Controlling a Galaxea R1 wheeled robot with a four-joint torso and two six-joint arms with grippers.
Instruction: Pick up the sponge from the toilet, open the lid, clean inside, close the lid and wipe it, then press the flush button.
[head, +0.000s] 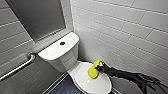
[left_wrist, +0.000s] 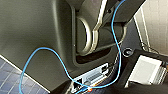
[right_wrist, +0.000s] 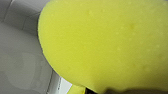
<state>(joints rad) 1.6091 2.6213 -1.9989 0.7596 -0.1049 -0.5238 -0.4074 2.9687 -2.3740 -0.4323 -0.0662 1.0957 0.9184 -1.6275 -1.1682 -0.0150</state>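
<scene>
— The right tool (head: 99, 65)?
— Clamped on the sponge (head: 93, 71), which rests on the closed lid (head: 96, 83) just below it.
— Long axis?
— Slanting from the tool down toward the lid's middle. A tiled wall (head: 120, 42) stands close behind; the lid's front lies open.

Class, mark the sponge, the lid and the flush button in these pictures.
the sponge (head: 92, 72), head view, its lower lobe.
the lid (head: 97, 83), head view, bare top surface.
the flush button (head: 62, 43), head view, its centre.
</scene>
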